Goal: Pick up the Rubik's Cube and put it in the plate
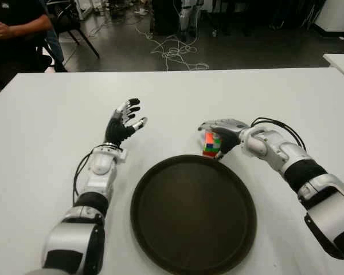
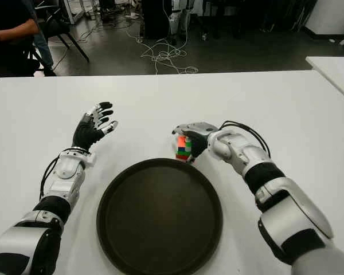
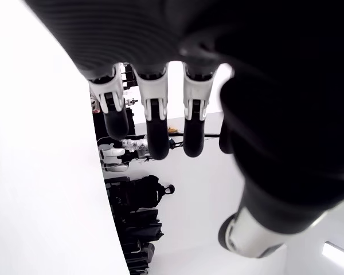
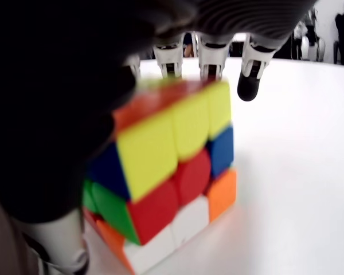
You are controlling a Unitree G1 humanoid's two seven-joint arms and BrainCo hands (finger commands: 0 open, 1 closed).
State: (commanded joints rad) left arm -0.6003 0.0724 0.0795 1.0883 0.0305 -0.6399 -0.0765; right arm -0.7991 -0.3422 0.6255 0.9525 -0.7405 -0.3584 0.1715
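The Rubik's Cube (image 1: 211,144) stands on the white table (image 1: 286,97), right at the far rim of the dark round plate (image 1: 189,223). My right hand (image 1: 217,136) reaches in from the right and covers it. In the right wrist view the cube (image 4: 166,172) fills the space under the palm. The fingers (image 4: 209,54) curl over its top edge and the thumb presses its side. The cube's bottom still touches the table. Left of the plate, my left hand (image 1: 126,121) is raised with its fingers (image 3: 155,132) spread and nothing in it.
A person (image 1: 11,28) sits past the table's far left corner. Cables (image 1: 172,51) lie on the floor behind the table. Another white table's corner (image 1: 341,60) shows at the far right.
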